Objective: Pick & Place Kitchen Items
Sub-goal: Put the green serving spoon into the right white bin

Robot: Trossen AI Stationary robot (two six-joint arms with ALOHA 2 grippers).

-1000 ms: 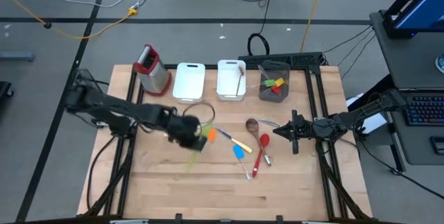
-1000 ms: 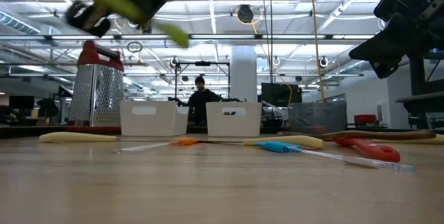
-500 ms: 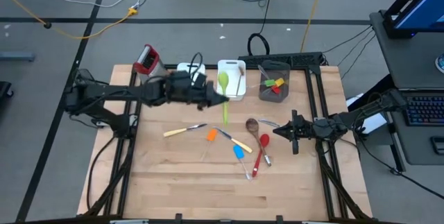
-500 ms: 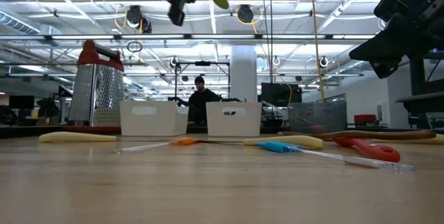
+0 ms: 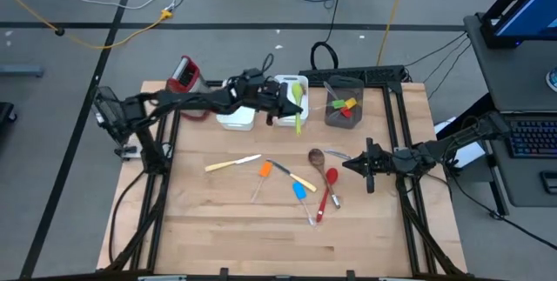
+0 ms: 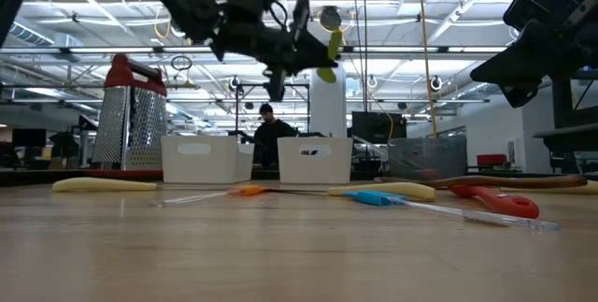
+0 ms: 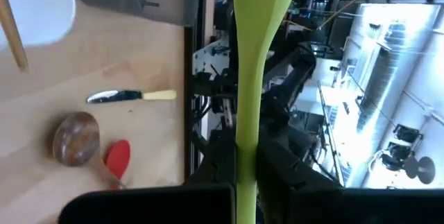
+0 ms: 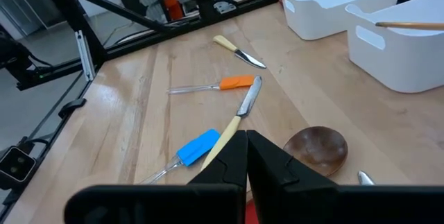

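Above white bin [image 5: 290,111], left gripper [image 5: 285,103] outstretched, clasping green spatula [image 5: 298,107]

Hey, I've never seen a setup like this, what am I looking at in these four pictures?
A robot with two dark arms works at a wooden table. One picture looks straight down, one looks level across the tabletop, and two come from cameras on the wrists. The left pincer is shut on a green spatula, holding it above a white bin. The right pincer waits shut and empty at the table's right edge. On the wood lie a cream-handled knife, an orange spatula, a blue spatula, a wooden spoon and a red spoon.
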